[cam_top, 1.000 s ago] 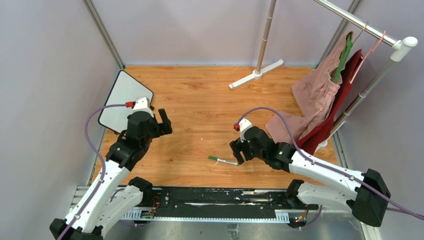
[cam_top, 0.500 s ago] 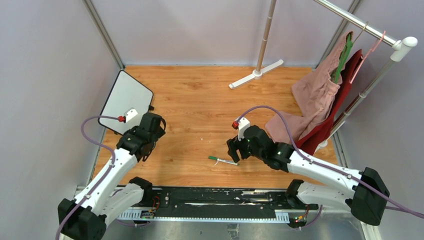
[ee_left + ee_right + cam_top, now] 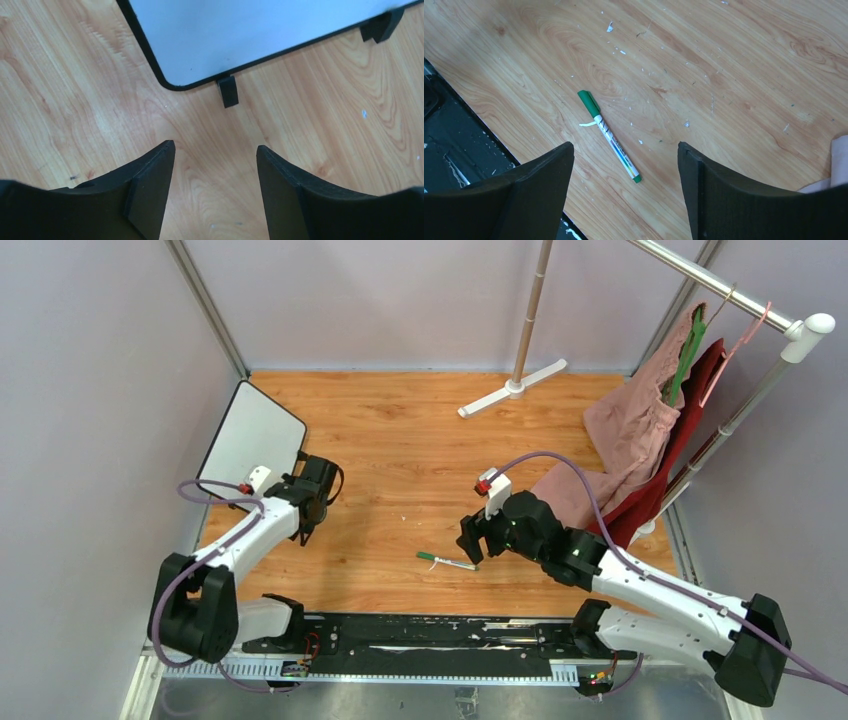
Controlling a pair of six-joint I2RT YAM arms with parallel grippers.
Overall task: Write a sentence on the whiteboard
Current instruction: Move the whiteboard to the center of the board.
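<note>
The whiteboard [image 3: 251,436] stands tilted at the far left by the wall, and its white face is blank. No green sentence shows on it. Its near rounded corner [image 3: 250,35] and a black foot [image 3: 228,91] fill the top of the left wrist view. My left gripper [image 3: 317,494] [image 3: 215,147] is open and empty, low over the wood just short of that corner. A green-capped marker [image 3: 447,561] [image 3: 609,136] lies on the table. My right gripper [image 3: 470,540] [image 3: 624,145] is open and empty, hovering above the marker.
A clothes rack with pink and red garments [image 3: 650,430] stands at the right, and a white stand base [image 3: 513,387] sits at the back. The black rail [image 3: 430,635] runs along the near edge. Small white flecks litter the wood.
My left arm has dropped low and swung its gripper toward the whiteboard's near corner. My right gripper has shifted slightly over the marker. The marker has not moved.
</note>
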